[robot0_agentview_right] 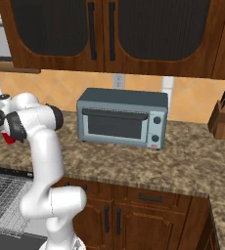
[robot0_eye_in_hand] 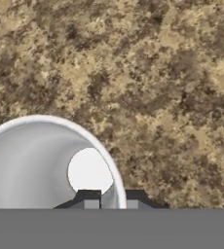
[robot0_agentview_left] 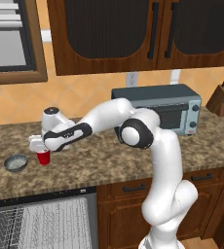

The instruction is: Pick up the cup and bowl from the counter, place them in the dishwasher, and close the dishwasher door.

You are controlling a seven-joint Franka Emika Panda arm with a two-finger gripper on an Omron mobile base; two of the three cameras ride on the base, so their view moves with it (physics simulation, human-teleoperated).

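Brown granite tabletop (robot0_agentview_left: 109, 160) runs above the open dishwasher (robot0_agentview_left: 41, 221) at near left. Farther back, left, the pincer (robot0_eye_in_hand: 110, 200) has pinched the cup (robot0_agentview_left: 44, 157) by its rim, the bowl (robot0_agentview_left: 16, 162) just left. Judged next: lift straight up, then down to the rack.

You see a grey toaster oven (robot0_agentview_right: 122, 117) against the tan tiled backsplash (robot0_agentview_left: 84, 90), a wooden knife block (robot0_agentview_right: 222, 122) well to its right, a white wall outlet (robot0_agentview_left: 131, 78) just above it, dark-fronted wall cabinets (robot0_agentview_right: 109, 34) overhead, brown drawers (robot0_agentview_right: 148, 197) below, a framed window (robot0_agentview_left: 9, 41) at far left.
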